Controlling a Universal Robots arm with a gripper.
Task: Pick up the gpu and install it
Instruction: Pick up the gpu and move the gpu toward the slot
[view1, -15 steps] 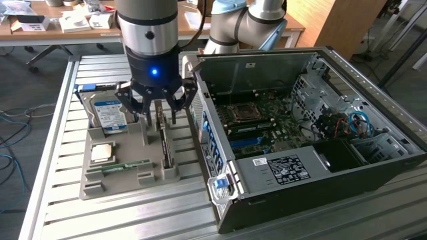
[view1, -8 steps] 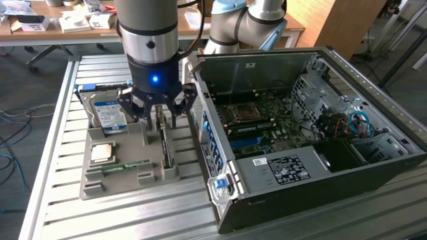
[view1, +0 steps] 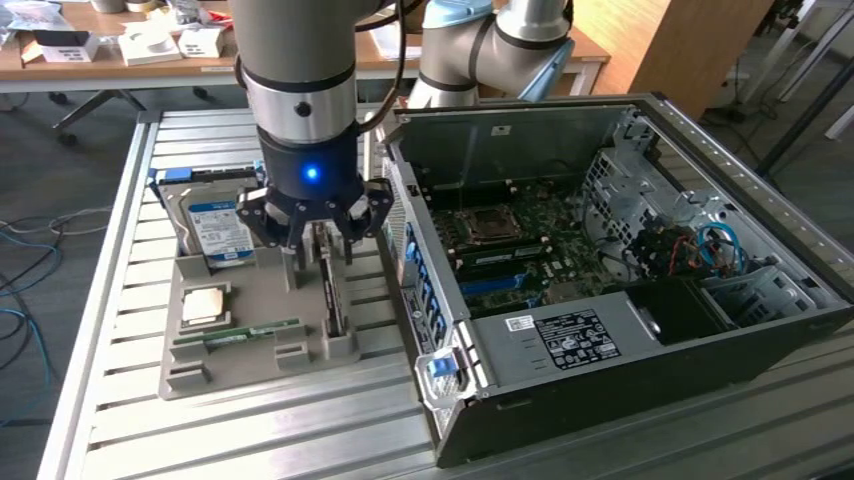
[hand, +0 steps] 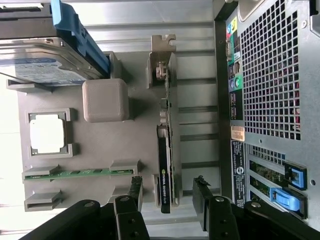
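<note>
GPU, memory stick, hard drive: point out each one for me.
GPU (hand: 164, 170), wrist view, on its dark upward-facing edge.
Memory stick (hand: 75, 173), wrist view, middle of its green edge.
Hard drive (view1: 220, 233), exterior view, on its blue-white label.

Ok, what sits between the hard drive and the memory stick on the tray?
A square chip; the exterior and wrist views both show it.

- A counter (view1: 267, 440) of ribbed silver metal slats is seen carrying everything.
- A grey moulded holder (view1: 274, 295) is laid flat on it, toward the exterior view's left.
- An open black computer case (view1: 641, 390) is set on its side just beside the holder, toward the exterior view's right.
</note>
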